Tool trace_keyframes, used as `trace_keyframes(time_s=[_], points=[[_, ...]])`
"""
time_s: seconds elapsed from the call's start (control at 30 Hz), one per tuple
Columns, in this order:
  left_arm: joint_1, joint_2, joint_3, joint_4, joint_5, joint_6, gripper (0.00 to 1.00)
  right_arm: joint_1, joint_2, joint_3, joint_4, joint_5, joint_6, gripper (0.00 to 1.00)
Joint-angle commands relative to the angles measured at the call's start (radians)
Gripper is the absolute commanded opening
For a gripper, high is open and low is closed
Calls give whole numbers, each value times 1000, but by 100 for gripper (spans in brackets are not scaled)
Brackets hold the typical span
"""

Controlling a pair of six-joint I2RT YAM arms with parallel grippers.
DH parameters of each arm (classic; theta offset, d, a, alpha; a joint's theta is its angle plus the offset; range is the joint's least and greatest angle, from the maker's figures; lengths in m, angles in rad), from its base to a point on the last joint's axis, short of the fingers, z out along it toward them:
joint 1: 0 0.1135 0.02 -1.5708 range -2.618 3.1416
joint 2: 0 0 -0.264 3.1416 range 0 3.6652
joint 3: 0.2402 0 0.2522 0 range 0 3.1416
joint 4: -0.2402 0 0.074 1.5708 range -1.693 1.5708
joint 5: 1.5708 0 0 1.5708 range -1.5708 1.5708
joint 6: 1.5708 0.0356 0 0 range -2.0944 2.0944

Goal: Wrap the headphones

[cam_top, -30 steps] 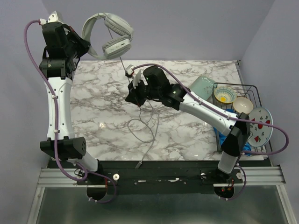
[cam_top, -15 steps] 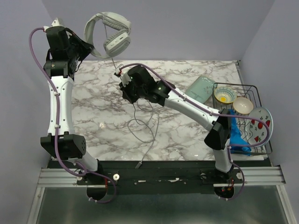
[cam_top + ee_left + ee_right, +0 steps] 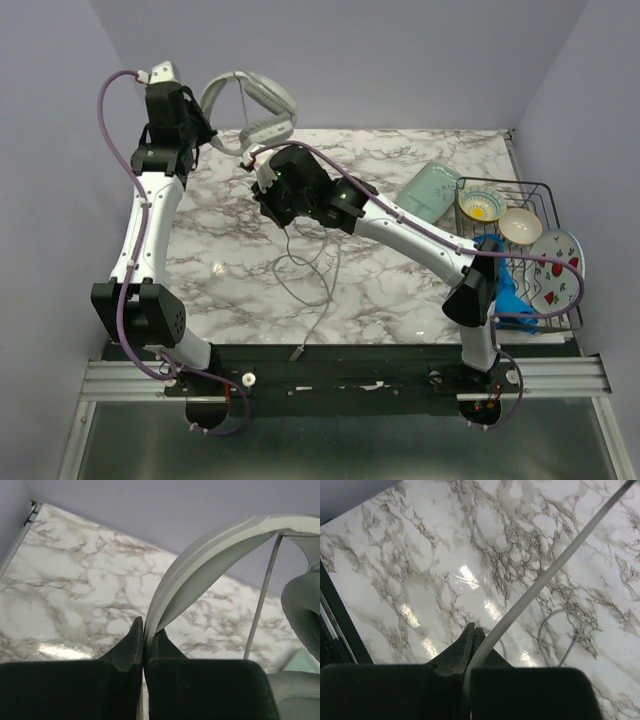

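The light grey headphones (image 3: 255, 105) hang in the air over the table's back left. My left gripper (image 3: 207, 125) is shut on their curved headband (image 3: 210, 550), which rises from between the jaws (image 3: 145, 630). One earcup (image 3: 305, 610) shows at the right edge. The thin grey cable (image 3: 320, 270) drops from the headphones, passes through my right gripper (image 3: 268, 200) and lies in loose loops on the marble, ending in a plug (image 3: 297, 352) at the front edge. In the right wrist view the right gripper (image 3: 475, 632) is shut on the cable (image 3: 545, 577), which slants up to the right.
A black wire dish rack (image 3: 540, 190) with bowls stands at the right edge, a patterned plate (image 3: 555, 270) leaning on it. A teal tray (image 3: 430, 190) lies beside the rack and a blue cloth (image 3: 505, 290) near my right arm's elbow.
My left arm swung right and lower with the headphones. My right gripper moved only a little, ending close under the earcups.
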Motion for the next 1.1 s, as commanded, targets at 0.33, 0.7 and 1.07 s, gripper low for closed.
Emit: trace_keyframes(time_s=[0.33, 0.7, 1.07], points=[[-239, -184, -483, 451, -267, 764, 0, 15, -254, -265, -168, 210, -134, 9], [-106, -197, -386, 208, -2, 340, 0, -3, -321, -429, -58, 184, -100, 14], [-41, -269, 63, 83, -8, 197, 0, -11, -351, -467, 227, 62, -128, 19]])
